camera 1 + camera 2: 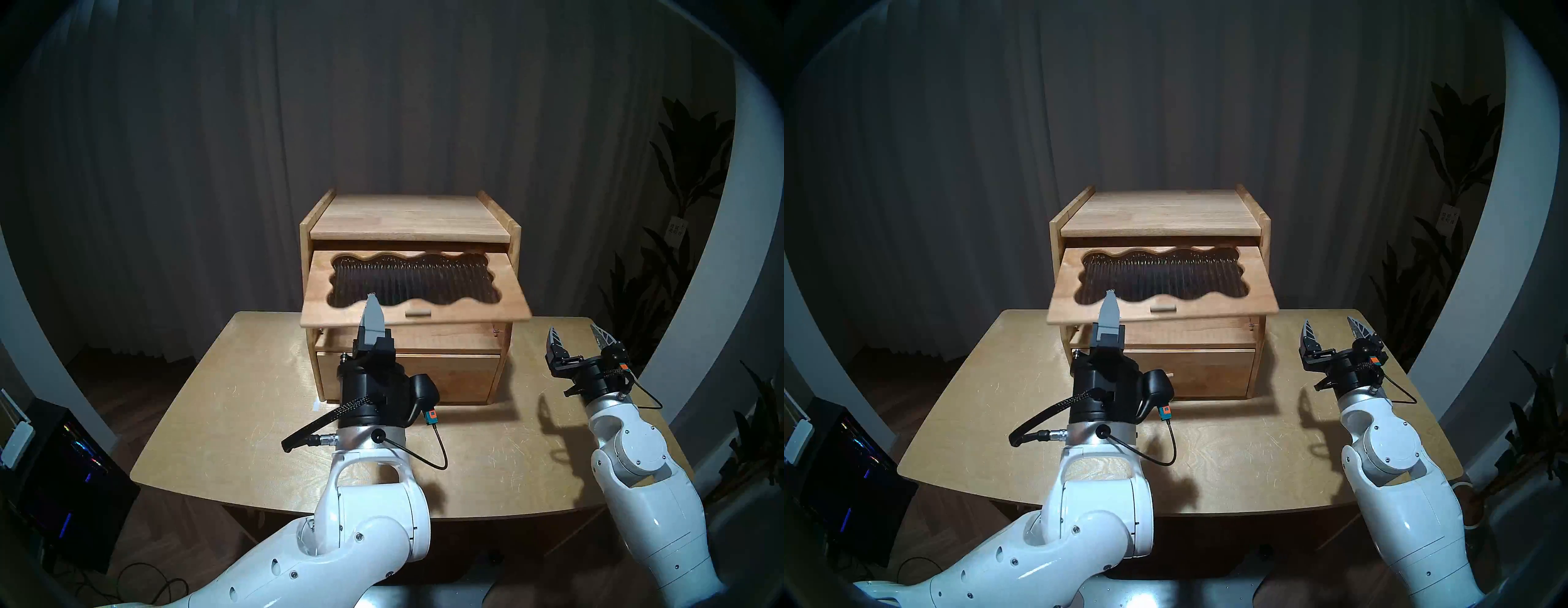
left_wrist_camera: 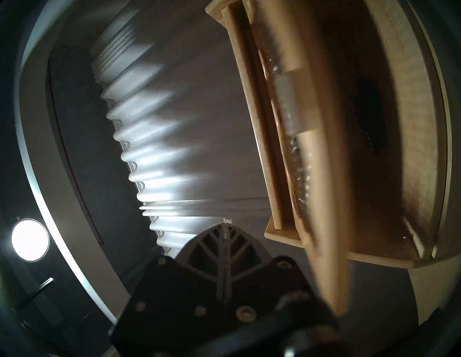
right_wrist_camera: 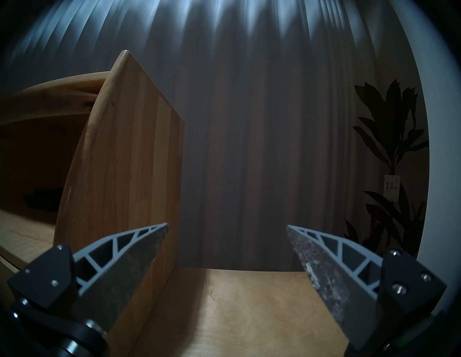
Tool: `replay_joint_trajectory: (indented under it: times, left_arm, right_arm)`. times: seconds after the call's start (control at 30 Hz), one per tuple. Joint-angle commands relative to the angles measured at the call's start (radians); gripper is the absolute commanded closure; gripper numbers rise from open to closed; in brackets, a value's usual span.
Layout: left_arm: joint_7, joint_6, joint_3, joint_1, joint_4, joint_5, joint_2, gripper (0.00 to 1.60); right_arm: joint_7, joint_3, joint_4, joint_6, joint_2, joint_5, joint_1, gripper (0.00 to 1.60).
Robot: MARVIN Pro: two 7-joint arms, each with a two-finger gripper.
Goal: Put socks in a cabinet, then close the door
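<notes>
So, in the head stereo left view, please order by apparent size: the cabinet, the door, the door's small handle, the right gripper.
1. cabinet
2. door, the raised flap, nearly as wide as the cabinet
3. right gripper, open; it is nearer the camera, so looks bigger
4. handle, smallest

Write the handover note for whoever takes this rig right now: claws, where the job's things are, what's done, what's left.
Left claw: shut, empty, in front of the door's left part.
Right claw: open, empty, hovering over the table right of the cabinet.
Socks: a dark bundle inside the upper compartment, seen from both wrist views.
Door: partly open, sticking out at a slant, not held.
Done: socks are in.
Left: shut the door fully.
</notes>
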Motion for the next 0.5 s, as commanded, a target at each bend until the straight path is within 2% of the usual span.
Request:
replay_joint_trajectory:
  times: [0.0, 0.07, 0.1, 0.13, 0.17, 0.27, 0.47]
  left_arm:
    - [-0.042, 0.033, -0.02, -0.054, -0.116, -0.155, 0.002, 1.6]
    - [-0.057, 0.033, -0.042, -0.056, -0.148, -0.196, -0.015, 1.6]
    - [-0.056, 0.033, -0.065, -0.056, -0.163, -0.217, -0.045, 1.1]
    - [-0.063, 0.033, -0.076, -0.054, -0.16, -0.234, -0.068, 0.21]
    - [-0.077, 0.033, -0.095, -0.047, -0.192, -0.264, -0.063, 0.0]
    - [-0.08, 0.033, -0.154, -0.022, -0.222, -0.313, -0.104, 0.0]
    - [-0.113, 0.033, -0.27, -0.009, -0.293, -0.41, -0.102, 0.0]
  right_arm:
    - [0.0, 0.003, -0.016, -0.006, 0.001, 0.0, 0.008, 0.0]
    - [0.001, 0.003, -0.015, -0.006, 0.001, 0.0, 0.008, 0.0]
    - [0.001, 0.003, -0.013, -0.006, 0.001, 0.0, 0.009, 0.0]
    - [0.001, 0.003, -0.012, -0.005, 0.001, 0.0, 0.009, 0.0]
    - [0.001, 0.002, -0.011, -0.005, 0.001, 0.0, 0.009, 0.0]
    - [0.002, 0.002, -0.01, -0.005, 0.001, 0.0, 0.01, 0.0]
    - [0.003, 0.002, -0.005, -0.004, 0.001, 0.0, 0.01, 0.0]
